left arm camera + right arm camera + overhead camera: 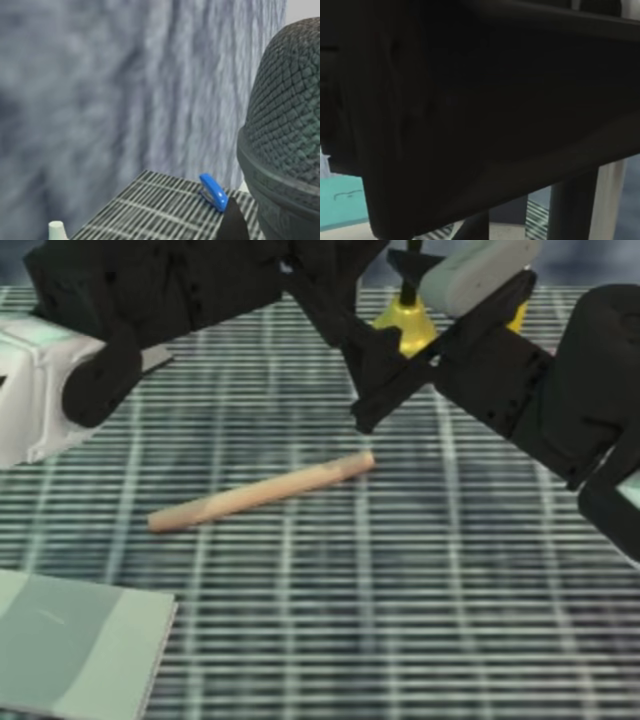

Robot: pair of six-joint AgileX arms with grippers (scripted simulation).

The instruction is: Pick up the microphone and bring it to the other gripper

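Observation:
The microphone [285, 140] hangs in the air, its grey mesh head filling one side of the left wrist view, close to the camera. In the top view I cannot pick it out among the black arms. My right gripper [375, 390] reaches in from the right at the back middle of the table and is shut on the microphone. My left gripper [335, 320], on the arm with the white boxy segment [30, 390], meets it there from the left. The right wrist view is dark.
A long tan wooden rod [262, 492] lies slantwise mid-table. A yellow bell [405, 325] stands at the back behind the grippers. A pale green pad [75, 650] covers the front left corner. A blue stapler [214, 192] lies near a far table edge.

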